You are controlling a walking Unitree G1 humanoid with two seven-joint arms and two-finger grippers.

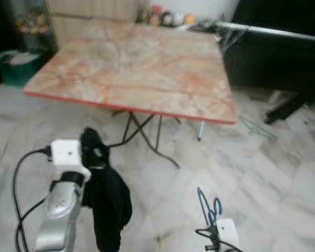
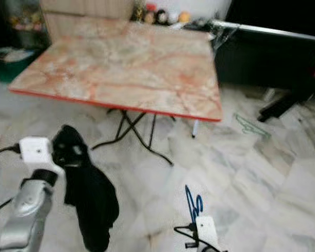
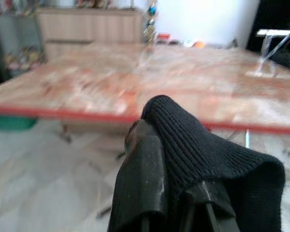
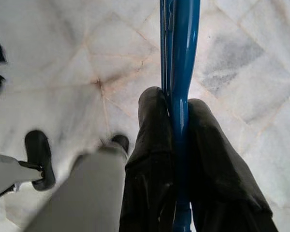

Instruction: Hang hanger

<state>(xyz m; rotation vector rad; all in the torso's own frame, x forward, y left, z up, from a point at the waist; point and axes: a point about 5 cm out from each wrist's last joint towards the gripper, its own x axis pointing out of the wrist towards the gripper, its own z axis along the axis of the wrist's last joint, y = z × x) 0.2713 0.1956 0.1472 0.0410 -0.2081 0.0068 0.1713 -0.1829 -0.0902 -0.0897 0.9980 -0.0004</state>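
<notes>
Between the right gripper's (image 4: 176,145) 2 pressed fingers runs 1 blue hanger (image 4: 180,53); the left gripper (image 3: 171,193) pinches 1 black garment (image 1: 107,202), 1 marble-topped table (image 1: 136,73) beyond it.

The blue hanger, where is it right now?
The blue hanger is pinched in the robot's right pincer, low on the right in the head views, above the marble floor before the folding table.

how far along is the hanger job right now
Done: both pickups. The left gripper has its jaws shut on the black knitted garment, which hangs beside the silver arm, and the right gripper is clamped on the blue plastic hanger. In hand: standing before the marble-patterned folding table. Left: joining garment and hanger, then hanging them.
</notes>
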